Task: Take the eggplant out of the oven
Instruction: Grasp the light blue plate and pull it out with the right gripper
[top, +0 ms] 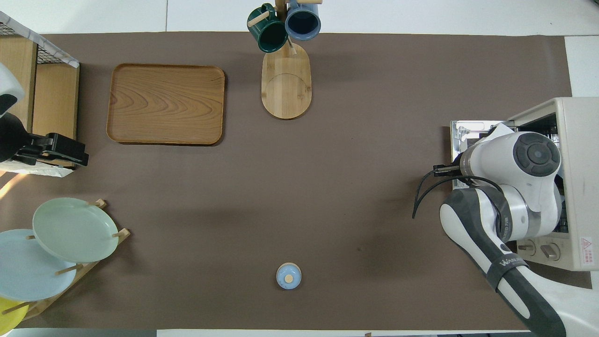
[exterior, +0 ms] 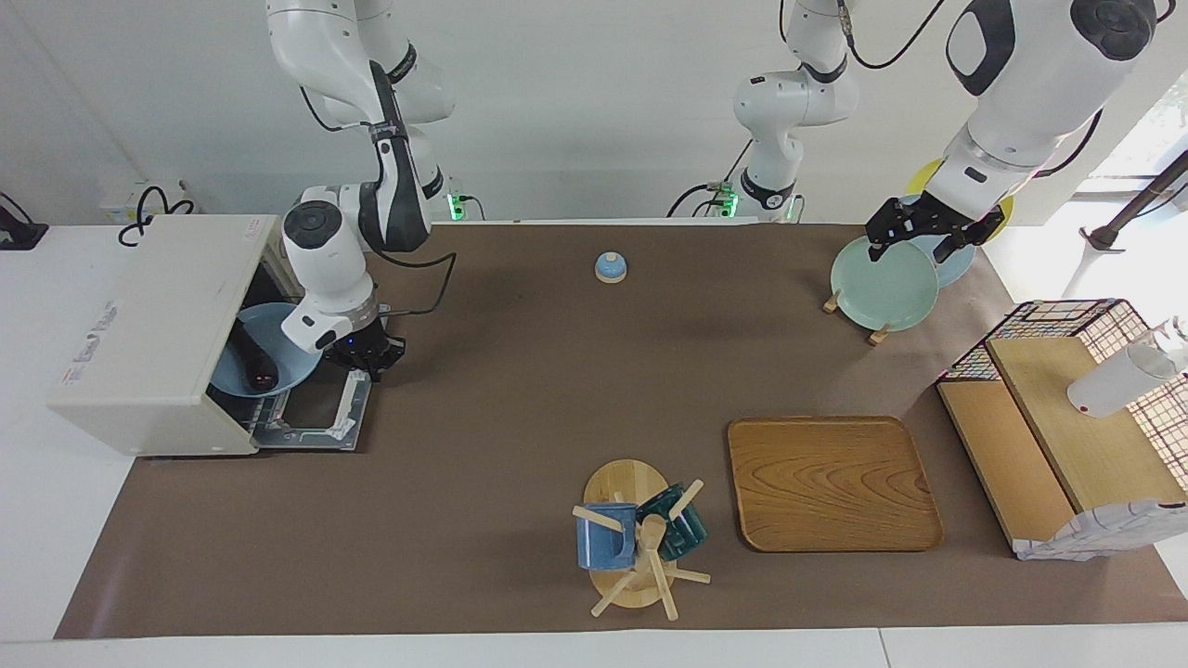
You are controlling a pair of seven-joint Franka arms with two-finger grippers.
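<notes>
The cream-white oven (exterior: 148, 325) lies at the right arm's end of the table, its door (exterior: 316, 413) dropped flat onto the mat. Inside, a light blue plate (exterior: 278, 345) carries the dark eggplant (exterior: 251, 366), partly in shadow. My right gripper (exterior: 368, 358) is shut at the door's outer edge, where the handle is. In the overhead view the right arm's wrist covers the gripper, leaving only the oven (top: 578, 140) and a corner of the door (top: 468, 130) showing. My left gripper (exterior: 914, 243) hangs open beside the plate rack, waiting.
A green plate (exterior: 882, 283) stands in the rack at the left arm's end. A wire shelf rack (exterior: 1067, 417) lies farther out. The wooden tray (exterior: 831, 482) and mug tree (exterior: 640, 538) sit far from the robots. A small blue bell (exterior: 610, 267) is near the robots.
</notes>
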